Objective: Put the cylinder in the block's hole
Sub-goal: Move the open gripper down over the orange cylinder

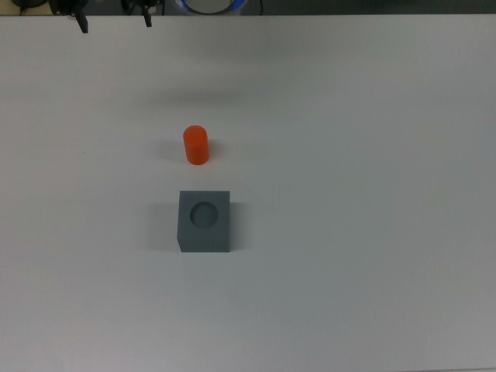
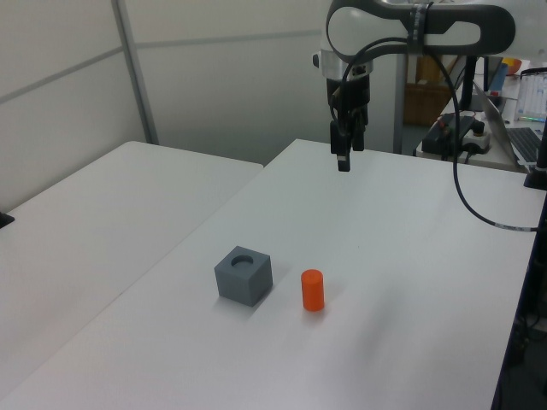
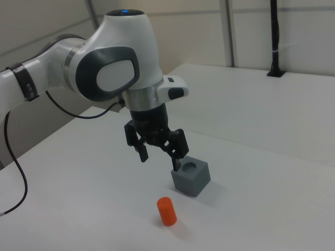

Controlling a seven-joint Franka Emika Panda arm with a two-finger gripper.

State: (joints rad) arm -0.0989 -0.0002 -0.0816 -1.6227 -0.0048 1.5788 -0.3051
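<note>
The orange cylinder (image 1: 195, 145) stands upright on the white table, a short gap from the dark grey block (image 1: 205, 221). The block's round hole (image 1: 204, 214) faces up with nothing in it. In the left view the cylinder (image 2: 313, 289) is just right of the block (image 2: 244, 275). My gripper (image 3: 160, 157) hangs high above the table, open, nothing between its fingers. In the right view it is in front of the block (image 3: 191, 177) and above the cylinder (image 3: 167, 211). In the top view the gripper (image 1: 114, 21) shows only as two fingertips at the upper edge.
A second white table (image 2: 111, 205) adjoins on the left view's left, with a seam between the two. A desk with equipment (image 2: 479, 128) stands behind the arm. A black cable (image 2: 479, 205) hangs over the table's far side. A black post (image 3: 275, 36) rises at the right view's back.
</note>
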